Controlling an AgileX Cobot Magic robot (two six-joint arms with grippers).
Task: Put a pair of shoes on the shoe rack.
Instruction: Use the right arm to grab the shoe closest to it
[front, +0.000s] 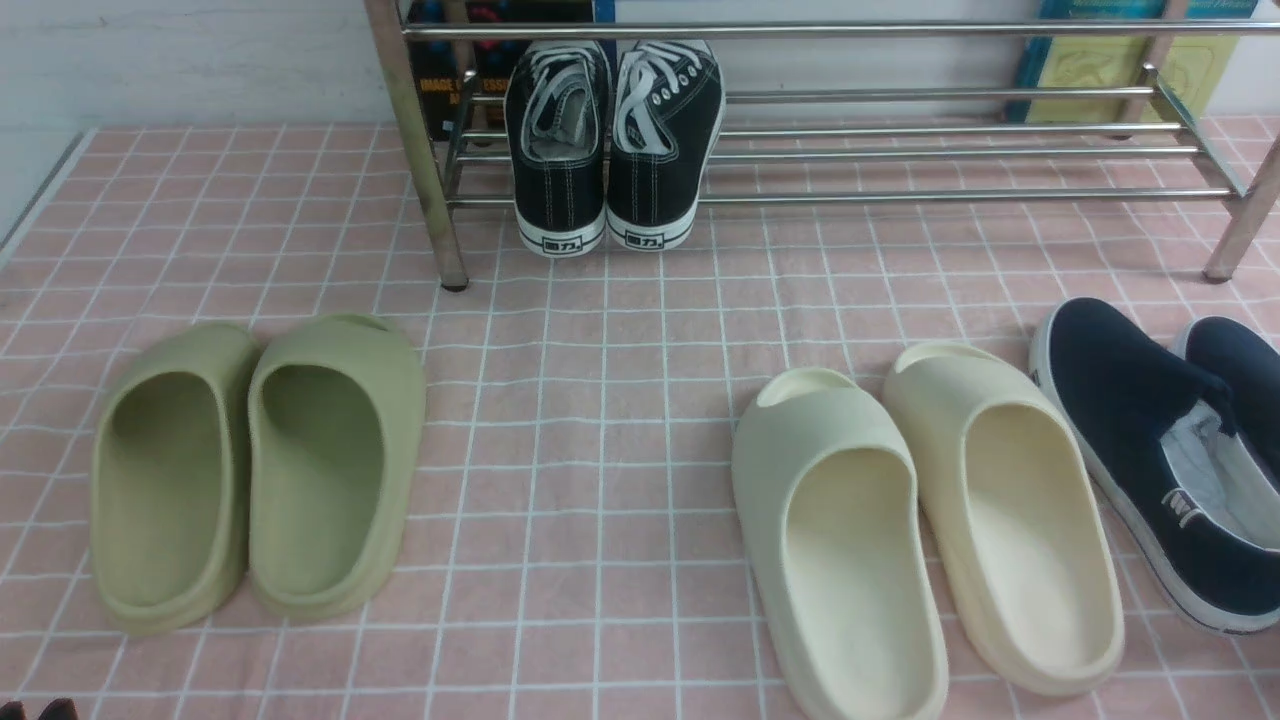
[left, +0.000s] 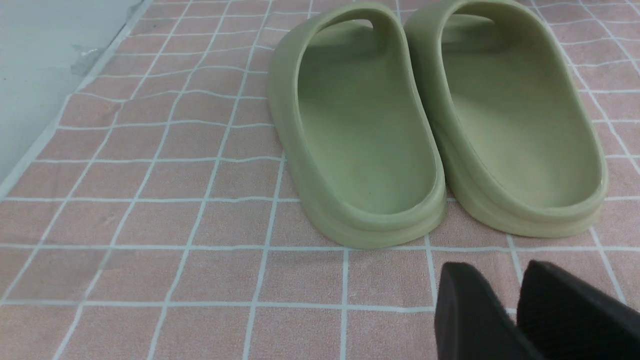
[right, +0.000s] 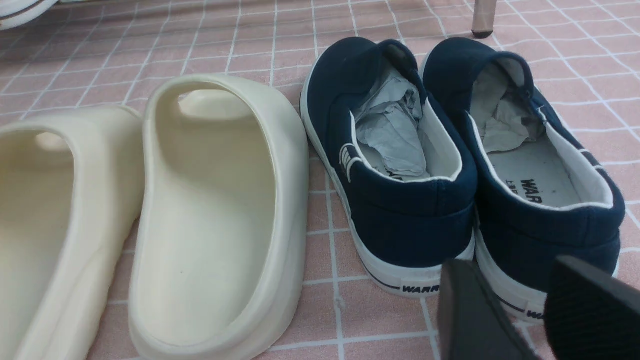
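Observation:
The pair of navy slip-on shoes (front: 1130, 400) stands on the pink checked cloth at the front right, heels toward me, with crumpled paper inside. In the right wrist view both shoes (right: 400, 210) sit side by side. My right gripper (right: 510, 267) hovers just behind their heels, its jaws a little apart and empty. The silver shoe rack (front: 900, 152) stands at the back, and one of its legs shows in the right wrist view (right: 484, 17). My left gripper (left: 495, 272) is at the front left behind the green slides, its fingers a little apart and empty.
Black lace-up sneakers (front: 612, 150) sit on the left end of the rack's lower shelf. Green foam slides (front: 260, 470) lie at the front left and show in the left wrist view (left: 360, 130). Cream foam slides (front: 1010, 520) lie just left of the navy shoes, also in the right wrist view (right: 215, 210).

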